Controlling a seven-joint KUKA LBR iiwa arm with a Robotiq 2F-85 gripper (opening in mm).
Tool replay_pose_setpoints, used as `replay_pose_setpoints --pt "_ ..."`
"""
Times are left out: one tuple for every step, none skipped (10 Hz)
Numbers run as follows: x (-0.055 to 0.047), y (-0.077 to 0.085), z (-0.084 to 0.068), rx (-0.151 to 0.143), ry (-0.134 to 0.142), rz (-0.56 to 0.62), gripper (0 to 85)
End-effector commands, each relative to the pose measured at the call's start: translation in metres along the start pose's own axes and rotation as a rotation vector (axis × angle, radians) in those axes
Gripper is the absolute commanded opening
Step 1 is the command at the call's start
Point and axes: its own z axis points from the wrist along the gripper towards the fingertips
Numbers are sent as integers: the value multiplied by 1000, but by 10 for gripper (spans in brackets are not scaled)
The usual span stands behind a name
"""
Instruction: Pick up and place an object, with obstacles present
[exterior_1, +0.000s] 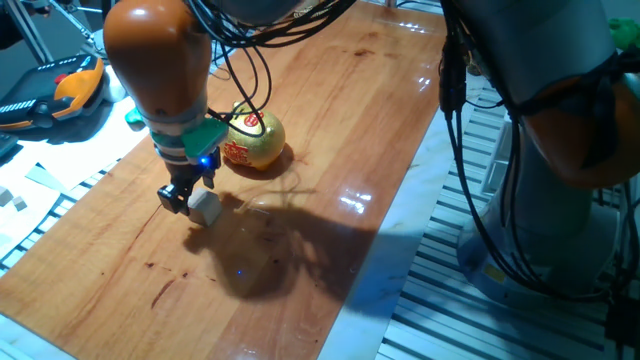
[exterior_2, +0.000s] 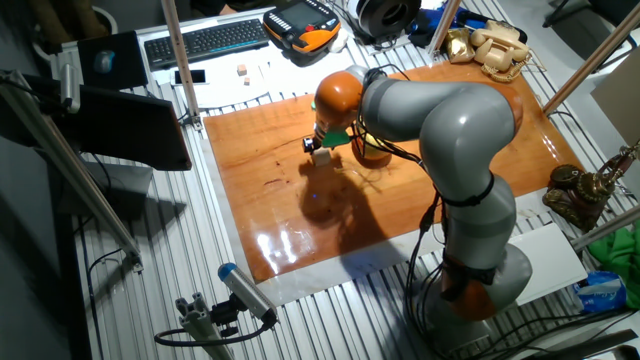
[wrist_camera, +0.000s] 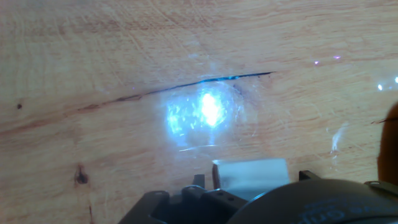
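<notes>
While the arm leans over the wooden desk (exterior_1: 330, 120), the tool (exterior_1: 192, 200) has its fingers closed on the small tan cube (exterior_1: 205, 207), which hangs clear of the desk surface with its shadow lower down on the wood. Hand view: cube (wrist_camera: 250, 176) sits at the bottom edge between the dark finger parts, pale face up toward the camera, a bright bluish light spot on the wood beyond it, plus a dark crack line in the grain. Gold piggy bank (exterior_1: 252, 140) stands on the desk just behind and right of the tool, red markings facing the fixed camera, not touching the cube. From the other fixed view the cube (exterior_2: 322, 156) shows as a pale block under the orange wrist, piggy bank (exterior_2: 371, 150) mostly hidden behind the arm. No containers on the desk that I can make out; whether the piggy bank holds anything cannot be told. Off the desk: keyboard (exterior_2: 205, 40), old-style telephone (exterior_2: 490, 48).
</notes>
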Motion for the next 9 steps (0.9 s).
replay_pose_setpoints --pt "1 0 1 -1 4 -4 680" --pt "1 -1 1 -2 5 -9 680" --pt "1 -1 2 -4 7 -15 680" --pt "3 -1 3 -4 10 -20 680" --pt "4 -2 5 -4 12 -26 680" --pt "7 -2 7 -7 13 -32 680" --pt "9 -1 10 -7 12 -32 680" --pt "12 1 12 -7 10 -27 680" --pt "13 3 12 -5 13 -26 510"
